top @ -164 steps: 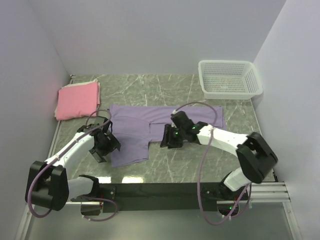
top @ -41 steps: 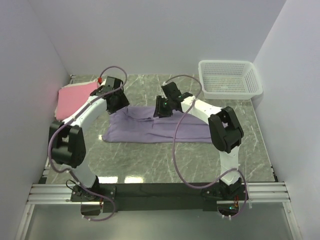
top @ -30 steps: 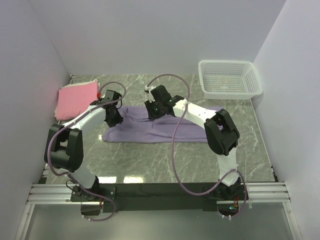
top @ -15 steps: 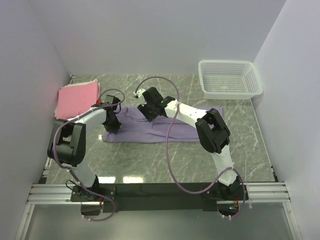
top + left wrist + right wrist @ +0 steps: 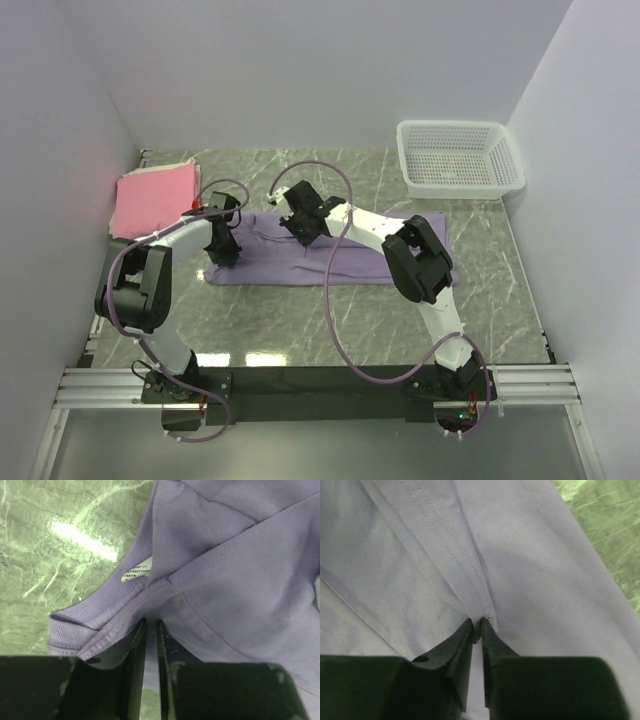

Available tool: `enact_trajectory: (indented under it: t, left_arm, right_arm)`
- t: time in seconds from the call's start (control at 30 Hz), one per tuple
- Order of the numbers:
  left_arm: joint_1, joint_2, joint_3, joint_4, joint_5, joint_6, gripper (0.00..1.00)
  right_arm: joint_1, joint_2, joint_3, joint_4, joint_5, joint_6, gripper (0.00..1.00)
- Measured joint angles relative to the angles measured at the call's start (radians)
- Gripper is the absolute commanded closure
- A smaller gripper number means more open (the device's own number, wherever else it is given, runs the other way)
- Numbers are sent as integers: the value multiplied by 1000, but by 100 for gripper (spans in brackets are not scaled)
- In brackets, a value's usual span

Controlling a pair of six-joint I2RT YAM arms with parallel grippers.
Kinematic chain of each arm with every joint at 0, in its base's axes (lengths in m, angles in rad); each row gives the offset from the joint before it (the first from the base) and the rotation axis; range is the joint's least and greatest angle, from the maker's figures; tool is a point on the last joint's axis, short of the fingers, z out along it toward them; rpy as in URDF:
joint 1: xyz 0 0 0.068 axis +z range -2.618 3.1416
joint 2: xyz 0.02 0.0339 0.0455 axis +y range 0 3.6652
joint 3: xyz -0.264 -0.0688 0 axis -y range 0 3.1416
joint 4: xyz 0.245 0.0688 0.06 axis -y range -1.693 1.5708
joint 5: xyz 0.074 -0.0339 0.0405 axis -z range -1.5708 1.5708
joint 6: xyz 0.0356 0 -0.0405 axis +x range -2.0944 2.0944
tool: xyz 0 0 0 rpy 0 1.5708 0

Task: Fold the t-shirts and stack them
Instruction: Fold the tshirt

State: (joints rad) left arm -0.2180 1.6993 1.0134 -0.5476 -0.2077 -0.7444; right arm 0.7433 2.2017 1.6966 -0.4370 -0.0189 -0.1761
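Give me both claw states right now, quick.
Left claw: closed, pinching the purple t-shirt at its edge.
Right claw: closed, pinching a fold of the same shirt.

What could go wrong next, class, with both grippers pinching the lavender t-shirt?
1. The left gripper nips only a thin edge by the collar of the lavender t-shirt; it may slip out on lifting.
2. The right gripper holds one raised crease at its tips, so perhaps only the top layer follows, bunching the fold.
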Motion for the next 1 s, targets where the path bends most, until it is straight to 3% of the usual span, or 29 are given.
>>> enact_trajectory:
  t: [0.17,0.63,0.83,1.0]
  left_arm:
    - [1,-2,-6,8,0,0,81]
    - [1,-13,-19,21,-1,-1,81]
    - [1,-16,-20,21,0,-3,75]
    - [1,-37,-19,-8,0,-8,56]
  right_arm:
    - [-28,0,10,0,-21,33,87]
    - [-222,20,70,-24,-159,263,82]
    - [-236,-1,48,-35,-160,311,76]
    - [-214,-104,-30,-50,-183,327,68]
